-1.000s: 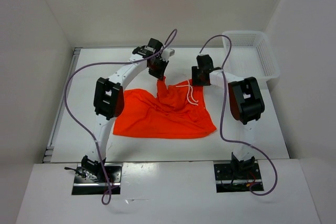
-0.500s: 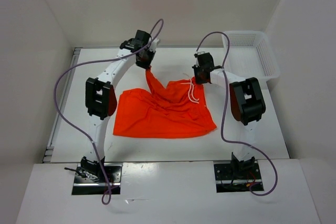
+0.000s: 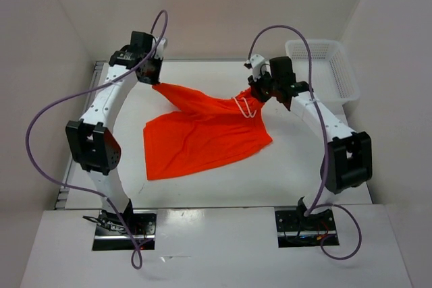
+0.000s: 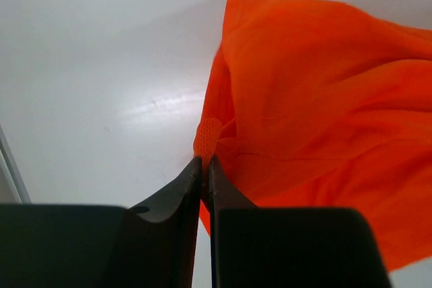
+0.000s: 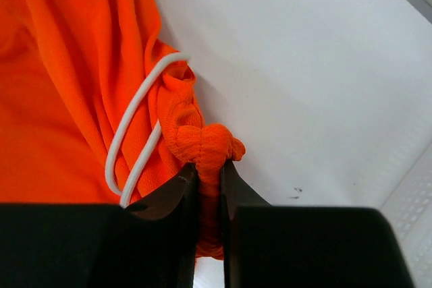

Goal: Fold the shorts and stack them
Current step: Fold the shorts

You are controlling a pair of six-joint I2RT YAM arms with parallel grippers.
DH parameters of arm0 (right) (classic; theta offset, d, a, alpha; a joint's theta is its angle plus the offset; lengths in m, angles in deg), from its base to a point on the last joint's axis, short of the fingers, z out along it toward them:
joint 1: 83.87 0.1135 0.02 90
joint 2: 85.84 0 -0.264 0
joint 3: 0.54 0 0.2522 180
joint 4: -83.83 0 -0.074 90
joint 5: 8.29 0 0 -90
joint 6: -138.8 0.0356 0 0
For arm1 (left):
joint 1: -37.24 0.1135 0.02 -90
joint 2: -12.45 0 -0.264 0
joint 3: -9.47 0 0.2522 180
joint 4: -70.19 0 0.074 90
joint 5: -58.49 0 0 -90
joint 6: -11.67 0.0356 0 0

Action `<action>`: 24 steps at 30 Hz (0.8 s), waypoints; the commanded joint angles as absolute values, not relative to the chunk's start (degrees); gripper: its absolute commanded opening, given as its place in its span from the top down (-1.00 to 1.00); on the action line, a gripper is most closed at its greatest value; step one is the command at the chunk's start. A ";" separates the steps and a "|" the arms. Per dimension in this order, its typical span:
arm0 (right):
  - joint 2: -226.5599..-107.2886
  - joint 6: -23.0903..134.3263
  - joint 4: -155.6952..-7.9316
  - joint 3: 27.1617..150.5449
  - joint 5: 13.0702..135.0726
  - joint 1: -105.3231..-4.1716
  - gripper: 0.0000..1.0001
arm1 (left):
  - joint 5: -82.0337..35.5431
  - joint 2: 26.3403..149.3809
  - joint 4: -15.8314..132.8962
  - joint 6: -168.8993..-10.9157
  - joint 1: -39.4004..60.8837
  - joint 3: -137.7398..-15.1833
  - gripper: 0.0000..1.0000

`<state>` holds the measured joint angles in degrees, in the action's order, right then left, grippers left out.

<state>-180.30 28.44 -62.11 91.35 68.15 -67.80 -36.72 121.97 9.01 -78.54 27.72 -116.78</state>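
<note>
Between hands (image 3: 154, 79) (image 3: 256, 92), shorts (image 3: 202, 134) (far edge sagging)

No readable text, label, brand or number shows in any view.

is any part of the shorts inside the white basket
No, the shorts are held between the left gripper and the right gripper, well apart from the basket at the far right.
</note>
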 commanded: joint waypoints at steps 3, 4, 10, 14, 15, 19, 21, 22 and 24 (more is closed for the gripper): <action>-172.60 13.58 -54.03 80.65 61.15 -64.82 1.00 | -33.26 113.19 6.77 -78.33 25.29 -96.44 0.74; -171.72 10.17 -54.02 78.63 62.89 -63.32 1.00 | -33.26 112.39 6.77 -78.33 24.77 -93.10 0.74; -166.53 4.34 -52.97 68.86 66.59 -56.28 1.00 | -29.84 110.54 6.25 -78.33 24.76 -77.78 0.69; -165.30 2.31 -52.97 66.49 69.14 -54.96 1.00 | -27.29 111.16 3.70 -78.33 24.23 -76.97 0.00; -165.30 2.31 -52.97 66.48 69.14 -54.96 1.00 | -27.29 111.16 3.09 -78.33 24.23 -77.76 -0.12; -165.30 3.45 -53.49 66.48 69.14 -54.96 1.00 | -26.67 109.23 4.92 -78.33 24.23 -85.31 -0.55; -165.30 3.45 -53.49 66.48 68.62 -54.96 1.00 | -26.67 110.88 6.59 -78.33 24.23 -91.55 -0.77; -165.30 3.45 -53.49 66.48 68.62 -54.96 1.00 | -26.67 112.11 7.29 -78.33 24.23 -93.39 -0.78; -165.30 3.45 -53.49 66.48 68.62 -54.96 1.00 | -27.20 116.92 9.84 -78.33 25.02 -96.65 -0.80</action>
